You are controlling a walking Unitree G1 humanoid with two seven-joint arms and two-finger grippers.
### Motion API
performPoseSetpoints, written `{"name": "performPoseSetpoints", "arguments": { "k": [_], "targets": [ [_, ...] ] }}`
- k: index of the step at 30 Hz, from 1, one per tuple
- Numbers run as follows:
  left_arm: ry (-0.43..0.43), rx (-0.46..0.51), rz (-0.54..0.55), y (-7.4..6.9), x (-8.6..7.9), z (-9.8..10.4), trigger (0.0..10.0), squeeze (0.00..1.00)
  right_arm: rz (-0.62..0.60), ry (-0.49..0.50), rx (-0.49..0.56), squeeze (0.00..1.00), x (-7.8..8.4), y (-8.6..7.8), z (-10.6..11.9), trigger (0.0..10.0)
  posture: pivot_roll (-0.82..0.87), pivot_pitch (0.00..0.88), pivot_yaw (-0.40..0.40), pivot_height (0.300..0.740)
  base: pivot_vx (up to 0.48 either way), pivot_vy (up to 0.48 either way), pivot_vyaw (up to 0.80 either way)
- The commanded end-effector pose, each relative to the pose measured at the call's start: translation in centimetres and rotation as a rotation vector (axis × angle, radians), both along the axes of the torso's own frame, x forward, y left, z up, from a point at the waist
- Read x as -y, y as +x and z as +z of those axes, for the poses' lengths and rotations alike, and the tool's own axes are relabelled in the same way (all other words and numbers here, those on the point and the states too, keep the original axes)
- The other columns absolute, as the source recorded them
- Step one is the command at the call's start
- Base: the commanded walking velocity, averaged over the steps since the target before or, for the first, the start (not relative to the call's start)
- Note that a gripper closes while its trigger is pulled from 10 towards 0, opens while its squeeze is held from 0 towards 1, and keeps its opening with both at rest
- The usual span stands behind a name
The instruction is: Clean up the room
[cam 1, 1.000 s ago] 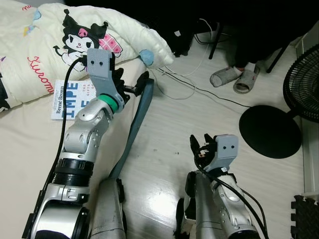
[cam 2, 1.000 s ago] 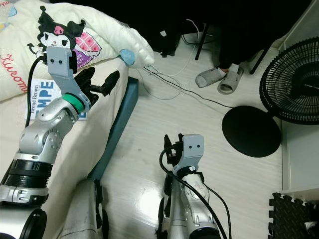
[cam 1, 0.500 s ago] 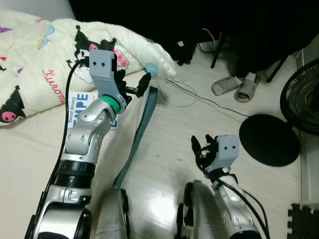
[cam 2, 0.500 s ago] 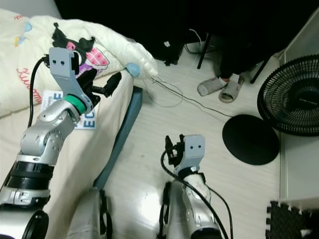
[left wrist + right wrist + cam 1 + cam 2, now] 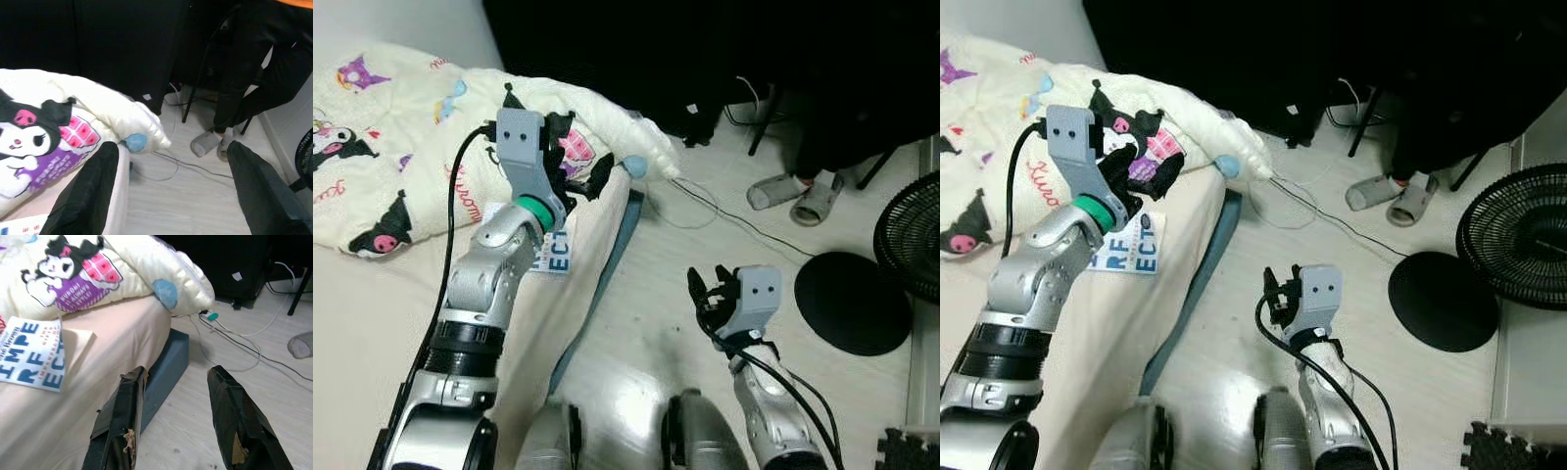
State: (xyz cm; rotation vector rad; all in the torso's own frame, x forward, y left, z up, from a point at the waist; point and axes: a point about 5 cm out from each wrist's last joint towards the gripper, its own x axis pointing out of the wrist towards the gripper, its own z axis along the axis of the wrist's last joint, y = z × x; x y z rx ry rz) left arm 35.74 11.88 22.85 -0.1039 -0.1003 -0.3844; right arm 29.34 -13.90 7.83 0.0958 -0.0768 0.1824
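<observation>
A white book with blue letters (image 5: 1131,255) lies on the beige mattress (image 5: 362,333), partly under my left forearm. Just beyond it sits a cream quilt with cartoon prints (image 5: 401,157), its corner hanging off the bed edge. My left gripper (image 5: 587,174) is raised over that quilt corner, open, with nothing between its fingers (image 5: 88,196). My right gripper (image 5: 710,287) hovers low over the pale wood floor beside the bed, open and empty. In the right wrist view its fingers (image 5: 120,426) frame the bed base and the floor.
A blue-grey bed base (image 5: 1200,274) runs along the floor. Thin cables (image 5: 705,201) trail from the quilt corner across the floor. A person's feet in grey slippers (image 5: 798,191) stand by chair legs. A black fan (image 5: 1518,235) and its round base (image 5: 1445,299) are on the right.
The camera has moved, bringing more of the bed and quilt into view. My left gripper now sits over the quilt's printed corner instead of the bed edge. The right gripper has moved up.
</observation>
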Motion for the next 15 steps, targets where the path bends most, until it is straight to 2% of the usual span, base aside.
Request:
{"name": "performPoseSetpoints", "arguments": {
  "k": [1, 3, 6, 9, 10, 12, 13, 14, 15],
  "targets": [
    [0.038, -0.023, 0.011, -0.3, -0.4, -1.2, 10.0, 0.00, 0.004, 0.000, -0.030, 0.00, 0.0, -0.5, -0.9, 10.0, 0.00, 0.163, 0.071, 0.716, 0.000, 0.000, 0.00],
    [0.056, -0.035, 0.016, -0.3, -0.5, -1.7, 10.0, 0.00, 0.003, 0.000, -0.031, 0.00, 0.1, -0.4, -0.9, 10.0, 0.00, 0.158, 0.071, 0.721, 0.000, 0.000, 0.00],
    [0.139, -0.084, 0.037, -0.6, -1.4, -4.2, 10.0, 0.00, -0.012, -0.012, -0.050, 0.00, 0.2, -0.3, -1.3, 10.0, 0.00, 0.141, 0.071, 0.731, 0.000, 0.000, 0.00],
    [0.217, -0.140, 0.036, -1.5, -2.1, -6.9, 10.0, 0.00, -0.012, -0.020, -0.068, 0.00, 0.2, -0.5, -1.9, 10.0, 0.00, 0.118, 0.067, 0.731, 0.000, 0.000, 0.00],
    [0.217, -0.140, 0.036, -1.5, -2.1, -6.9, 10.0, 0.00, -0.012, -0.020, -0.068, 0.00, 0.2, -0.5, -1.9, 10.0, 0.00, 0.118, 0.067, 0.731, 0.000, 0.000, 0.00],
    [0.284, -0.180, 0.031, -2.3, -2.6, -9.0, 10.0, 0.00, -0.002, -0.037, -0.102, 0.00, 0.1, -0.9, -2.8, 10.0, 0.01, 0.113, 0.065, 0.731, 0.000, 0.000, 0.00],
    [0.284, -0.180, 0.031, -2.3, -2.6, -9.0, 10.0, 0.00, -0.002, -0.037, -0.102, 0.00, 0.1, -0.9, -2.8, 10.0, 0.01, 0.113, 0.065, 0.731, 0.000, 0.000, 0.00],
    [0.325, -0.215, 0.027, -3.0, -3.0, -10.8, 10.0, 0.00, 0.006, -0.039, -0.123, 0.00, 0.0, -1.2, -3.4, 10.0, 0.01, 0.105, 0.063, 0.731, 0.000, 0.000, 0.00],
    [0.325, -0.215, 0.027, -3.0, -3.0, -10.8, 10.0, 0.00, 0.006, -0.039, -0.123, 0.00, 0.0, -1.2, -3.4, 10.0, 0.01, 0.105, 0.063, 0.731, 0.000, 0.000, 0.00]
  ]
}}
